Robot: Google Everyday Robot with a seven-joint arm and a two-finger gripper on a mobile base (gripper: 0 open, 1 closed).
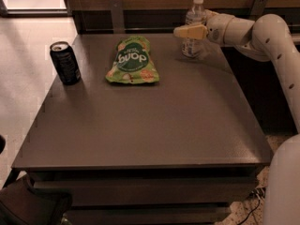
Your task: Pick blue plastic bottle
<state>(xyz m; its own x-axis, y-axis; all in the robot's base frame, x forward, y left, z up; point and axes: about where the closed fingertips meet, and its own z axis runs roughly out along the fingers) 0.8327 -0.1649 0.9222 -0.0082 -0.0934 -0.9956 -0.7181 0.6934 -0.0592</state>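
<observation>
The blue plastic bottle [190,47] is a small clear bottle with a white cap and a pale label. It stands upright at the far right of the dark table [154,121]. My gripper [183,32] reaches in from the right on the white arm [267,32]. It is at the bottle's mid height and crosses in front of the bottle's body. The bottle's base rests on the table.
A green snack bag [133,60] lies flat at the far middle of the table. A black soda can [65,63] stands near the left edge. A wooden wall and rail run behind the table. Pale floor lies to the left.
</observation>
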